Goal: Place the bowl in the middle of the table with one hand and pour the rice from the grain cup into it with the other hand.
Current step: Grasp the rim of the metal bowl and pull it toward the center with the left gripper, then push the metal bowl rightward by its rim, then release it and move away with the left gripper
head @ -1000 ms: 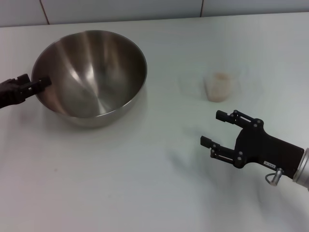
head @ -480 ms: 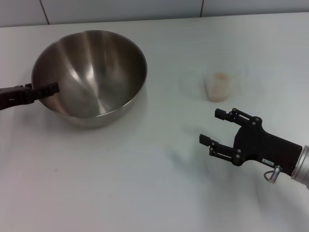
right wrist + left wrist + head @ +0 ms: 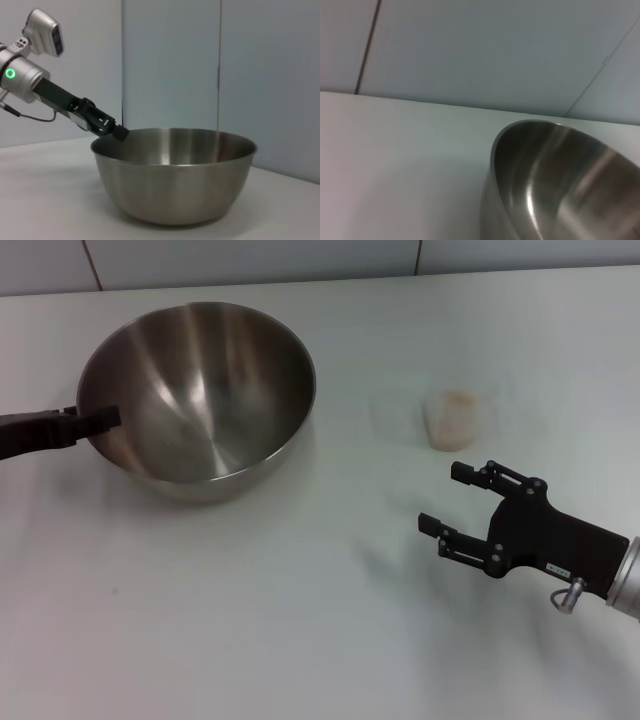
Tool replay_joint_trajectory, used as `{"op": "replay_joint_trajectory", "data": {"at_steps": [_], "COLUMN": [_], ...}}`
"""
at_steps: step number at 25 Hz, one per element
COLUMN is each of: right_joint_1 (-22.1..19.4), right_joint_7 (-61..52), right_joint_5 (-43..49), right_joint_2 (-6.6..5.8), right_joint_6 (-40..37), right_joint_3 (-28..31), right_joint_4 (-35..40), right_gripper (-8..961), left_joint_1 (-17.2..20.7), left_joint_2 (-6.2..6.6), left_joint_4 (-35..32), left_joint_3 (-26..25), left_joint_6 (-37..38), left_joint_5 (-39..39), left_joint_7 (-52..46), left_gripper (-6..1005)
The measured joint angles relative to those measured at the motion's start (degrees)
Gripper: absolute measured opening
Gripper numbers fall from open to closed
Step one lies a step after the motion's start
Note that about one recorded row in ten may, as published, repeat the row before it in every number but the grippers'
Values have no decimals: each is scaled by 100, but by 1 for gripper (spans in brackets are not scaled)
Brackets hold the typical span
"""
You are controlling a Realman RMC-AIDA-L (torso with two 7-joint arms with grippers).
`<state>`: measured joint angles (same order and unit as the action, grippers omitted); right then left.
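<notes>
The steel bowl (image 3: 197, 398) sits far-left on the white table (image 3: 250, 620), the left gripper closing on its left rim, while the rice-filled grain cup (image 3: 452, 420) stands just beyond the spread-open right gripper (image 3: 455, 502).

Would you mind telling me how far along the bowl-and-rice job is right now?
Nothing is finished. In hand: the left pincer is at the rim of the bowl, which sits left of the table middle. Left: the grain cup holds its rice, ungrasped; the right pincer is open short of it.
</notes>
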<state>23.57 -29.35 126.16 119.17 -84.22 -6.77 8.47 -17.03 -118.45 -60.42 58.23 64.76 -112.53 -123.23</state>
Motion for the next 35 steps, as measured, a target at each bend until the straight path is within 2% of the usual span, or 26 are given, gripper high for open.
{"op": "replay_joint_trajectory", "data": {"at_steps": [7, 15, 26, 35], "right_joint_1": [-3, -10, 50, 71], "right_joint_7": [21, 164, 147, 142], "right_joint_5": [-48, -117, -205, -273], "right_joint_2": [1, 0, -9, -9], "right_joint_6": [32, 31, 30, 84], "right_joint_3": [6, 21, 85, 89], "right_joint_4": [20, 21, 14, -5], "right_gripper": [762, 762, 761, 762], "left_joint_1": [-64, -132, -177, -222], "left_joint_2": [7, -8, -11, 14], "left_joint_4": [-93, -141, -187, -215], "left_joint_3": [104, 193, 198, 184], "left_joint_6": [-30, -88, -201, -210], "left_joint_5": [-175, -347, -351, -351], "left_joint_7": [-308, -466, -473, -474], "left_gripper": [362, 190, 36, 36]}}
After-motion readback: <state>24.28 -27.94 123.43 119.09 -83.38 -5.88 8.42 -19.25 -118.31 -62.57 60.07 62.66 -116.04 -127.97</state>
